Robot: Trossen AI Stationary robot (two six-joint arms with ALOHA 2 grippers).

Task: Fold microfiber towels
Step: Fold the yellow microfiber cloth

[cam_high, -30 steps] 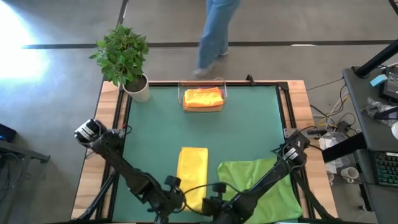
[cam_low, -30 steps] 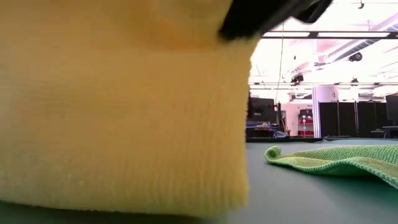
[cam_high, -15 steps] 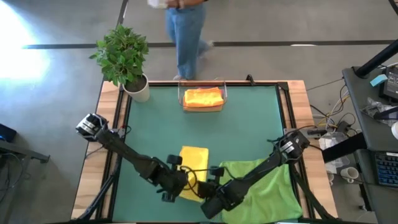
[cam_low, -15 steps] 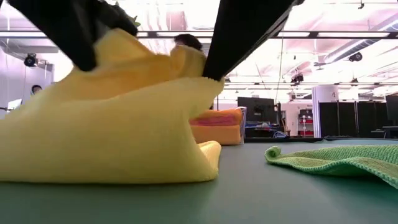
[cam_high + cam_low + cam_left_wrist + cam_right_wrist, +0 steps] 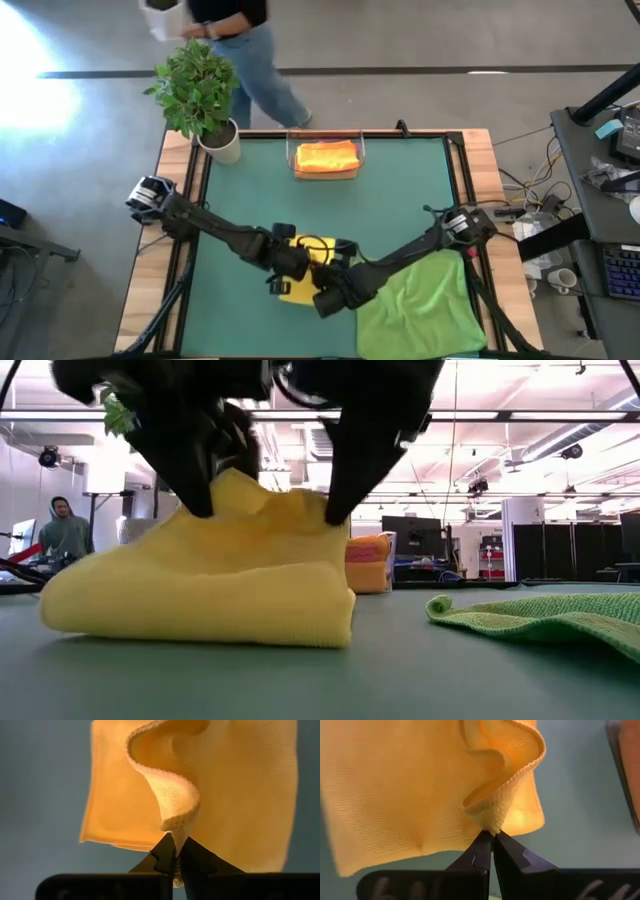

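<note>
Pinching yellow towel [image 5: 300, 280] edge: left fingers [image 5: 172, 854], right fingers [image 5: 492, 847]; bin of orange towels beyond.

Left pincer [image 5: 176, 851] and right pincer [image 5: 492, 841] clamped closed, side by side.

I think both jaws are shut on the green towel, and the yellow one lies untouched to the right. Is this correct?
No, the colours are swapped. Both wrist views show the left gripper and right gripper shut on the yellow towel; in the high view the green towel lies untouched to the right.
</note>
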